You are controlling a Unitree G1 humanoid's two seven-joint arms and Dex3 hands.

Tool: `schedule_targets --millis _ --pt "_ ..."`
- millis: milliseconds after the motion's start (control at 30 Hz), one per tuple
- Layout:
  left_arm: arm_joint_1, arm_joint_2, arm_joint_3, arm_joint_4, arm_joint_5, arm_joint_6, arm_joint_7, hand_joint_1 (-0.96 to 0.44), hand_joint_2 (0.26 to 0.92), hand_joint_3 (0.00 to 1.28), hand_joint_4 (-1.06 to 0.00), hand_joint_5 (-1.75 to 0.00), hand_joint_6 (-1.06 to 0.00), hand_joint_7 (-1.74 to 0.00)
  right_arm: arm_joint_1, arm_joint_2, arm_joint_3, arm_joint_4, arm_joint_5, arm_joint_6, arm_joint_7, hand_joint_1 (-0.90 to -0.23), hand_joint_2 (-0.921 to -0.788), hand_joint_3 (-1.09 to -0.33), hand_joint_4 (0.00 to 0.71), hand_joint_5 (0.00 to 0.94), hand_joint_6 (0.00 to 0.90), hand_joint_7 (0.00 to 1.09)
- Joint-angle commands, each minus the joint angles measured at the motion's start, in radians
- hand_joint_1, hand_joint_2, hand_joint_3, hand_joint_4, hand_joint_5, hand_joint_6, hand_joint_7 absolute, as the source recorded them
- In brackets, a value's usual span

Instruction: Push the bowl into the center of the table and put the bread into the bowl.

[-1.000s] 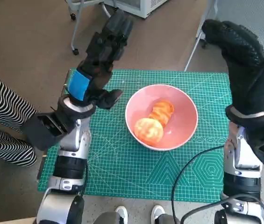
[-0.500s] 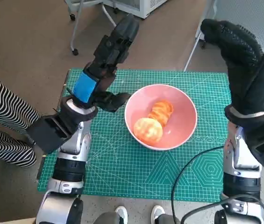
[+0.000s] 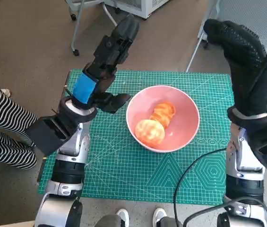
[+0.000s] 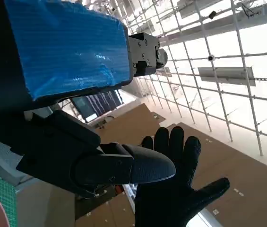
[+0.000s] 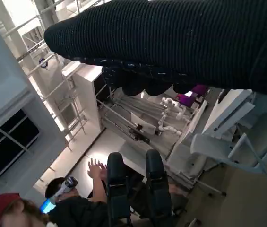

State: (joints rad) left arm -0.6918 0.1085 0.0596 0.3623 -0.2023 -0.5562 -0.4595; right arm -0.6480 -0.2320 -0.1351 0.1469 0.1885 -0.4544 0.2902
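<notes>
**Status: Bread in Bowl, Both Hands Raised**

**Change since the earlier frames.** The left hand [image 3: 106, 61] has shifted slightly right over the last second; most of that travel came first, and in the last half second it has barely moved. It hangs above the far left part of the green cutting mat [image 3: 119, 170], its thumb near the left rim of the bowl, apparently not touching. Its fingers are extended and hold nothing. The right hand [image 3: 246, 61] has kept its raised position at the far right, fingers straight and close together, also empty. The left wrist view shows this glove with fingers apart [image 4: 180, 189].

**Task objects.** The pink bowl [image 3: 185, 135] has not shifted; it sits at roughly the middle of the mat. Two pieces of bread [image 3: 156, 124] lie inside it, touching each other.

**Assessment.** Both task conditions appear met; the raised, empty hands suggest withdrawal rather than a further grasp.

**Markings.** The mat carries a printed grid and geometric outlines. No brand name, label or text is legible in any view.
</notes>
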Motion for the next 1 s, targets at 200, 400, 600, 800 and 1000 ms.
schedule_targets --millis 200,400,600,800,1000 --pt "0.007 0.007 0.001 0.001 -0.015 0.0 -0.008 -0.8 0.921 0.43 0.0 0.0 0.0 -0.16 0.021 0.0 0.007 0.003 -0.018 0.01 -0.01 -0.672 -0.921 -0.666 0.14 0.006 -0.001 0.58" --pt "0.009 0.008 0.005 0.007 -0.022 -0.001 -0.012 -0.8 0.921 0.44 0.0 0.0 0.0 -0.16 0.024 0.001 0.007 0.009 -0.025 0.003 -0.012 -0.676 -0.921 -0.666 0.14 0.005 -0.001 0.58" --pt "0.013 0.008 0.005 0.003 -0.02 0.001 -0.008 -0.8 0.921 0.44 0.0 0.0 0.0 -0.16 0.026 0.002 0.006 0.014 -0.03 0.001 -0.015 -0.679 -0.921 -0.665 0.143 0.006 -0.001 0.58" --pt "0.017 0.01 0.003 -0.002 -0.015 -0.003 -0.007 -0.81 0.921 0.44 0.0 0.0 0.0 -0.16 0.031 0.002 0.003 0.016 -0.031 -0.002 -0.014 -0.677 -0.921 -0.666 0.144 0.006 -0.001 0.58" --pt "0.018 0.01 0.0 -0.01 -0.015 -0.001 -0.008 -0.8 0.921 0.45 0.0 0.0 0.0 -0.16 0.038 0.003 0.003 0.012 -0.03 -0.006 -0.013 -0.678 -0.921 -0.666 0.144 0.006 -0.001 0.58"
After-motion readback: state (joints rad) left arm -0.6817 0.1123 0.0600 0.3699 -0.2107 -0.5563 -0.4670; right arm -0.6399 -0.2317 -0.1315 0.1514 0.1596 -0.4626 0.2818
